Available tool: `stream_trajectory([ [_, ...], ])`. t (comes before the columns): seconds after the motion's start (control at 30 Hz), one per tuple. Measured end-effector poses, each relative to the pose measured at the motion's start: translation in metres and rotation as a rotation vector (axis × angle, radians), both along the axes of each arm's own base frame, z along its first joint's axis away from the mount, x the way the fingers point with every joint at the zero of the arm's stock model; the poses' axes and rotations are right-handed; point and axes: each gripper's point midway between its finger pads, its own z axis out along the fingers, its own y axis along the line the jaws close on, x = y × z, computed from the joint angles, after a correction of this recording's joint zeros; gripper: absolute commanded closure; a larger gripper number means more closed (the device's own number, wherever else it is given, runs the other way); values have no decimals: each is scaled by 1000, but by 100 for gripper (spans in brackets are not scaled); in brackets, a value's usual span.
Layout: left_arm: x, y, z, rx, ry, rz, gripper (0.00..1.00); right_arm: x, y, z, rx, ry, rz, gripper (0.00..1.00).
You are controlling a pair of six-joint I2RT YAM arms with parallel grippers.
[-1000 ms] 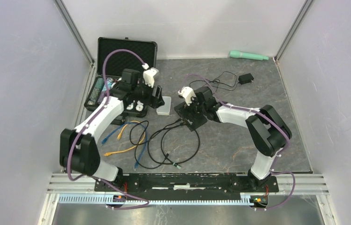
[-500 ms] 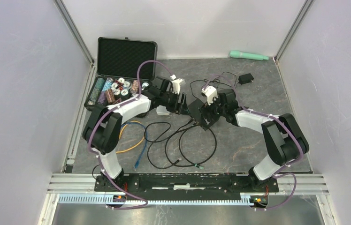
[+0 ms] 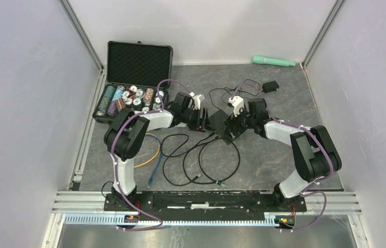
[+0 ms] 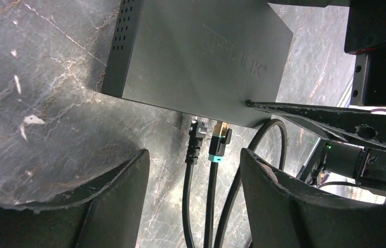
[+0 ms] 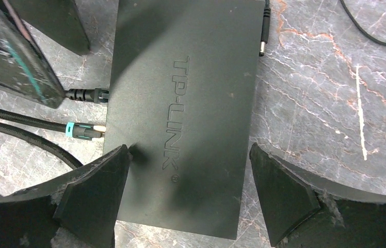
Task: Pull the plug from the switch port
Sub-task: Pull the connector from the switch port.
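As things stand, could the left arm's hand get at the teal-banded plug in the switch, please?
Probably yes: the left hand is open, and the teal-banded plug and the black plug beside it lie ahead between its fingers, nothing blocking; it would need to single one out.

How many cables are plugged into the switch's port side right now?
2 on the switch port side: a plain black plug, and beside it a gold plug with a teal collar. A separate barrel plug enters the opposite edge.
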Motion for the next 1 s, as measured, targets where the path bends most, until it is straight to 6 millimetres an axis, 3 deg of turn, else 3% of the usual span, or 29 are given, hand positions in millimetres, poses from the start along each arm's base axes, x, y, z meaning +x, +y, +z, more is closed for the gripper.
stream_trajectory([
  [0.33, -2, -23, -8, -148, 56, 13, 38, 0, -1, -6, 57, 50, 1, 9],
  [0.53, -6, -37, -10, -233, 81, 16, 37, 1, -4, -7, 85, 69, -4, 10],
  [1.0, -7, -39, -14, -341, 92, 83, 47, 0, -5, -9, 104, 82, 1, 11],
])
